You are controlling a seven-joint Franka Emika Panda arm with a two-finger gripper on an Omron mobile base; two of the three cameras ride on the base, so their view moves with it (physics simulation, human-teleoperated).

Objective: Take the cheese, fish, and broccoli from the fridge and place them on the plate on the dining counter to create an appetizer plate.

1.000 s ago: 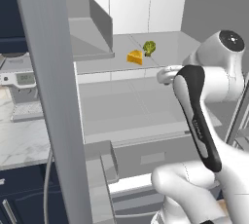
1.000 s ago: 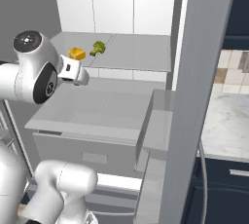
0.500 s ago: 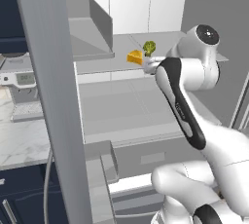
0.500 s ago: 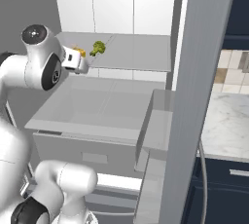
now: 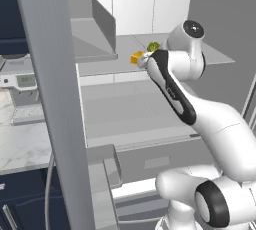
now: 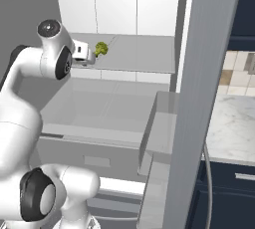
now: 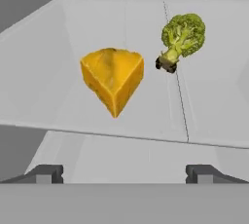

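So far nothing is moved: cheese (image 7: 113, 80) and broccoli (image 7: 181, 37), at its 2 o'clock, sit on the fridge shelf (image 7: 58, 96); the fingers (image 7: 124, 173) gape open, empty.

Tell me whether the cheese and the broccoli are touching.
Apart. The hand view shows bare shelf between the cheese and the broccoli.

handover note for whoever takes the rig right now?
Tool: open, holding nothing, aimed at the fridge shelf just short of the food.
Cheese sits on that shelf, broccoli beside it, a bit further back; they don't touch.
Fish, plate, dining counter: no fix on them from here.
Done: fridge is open, arm has reached in.
Left: grab the cheese, likely first, then the broccoli and fish; put all three on the plate.
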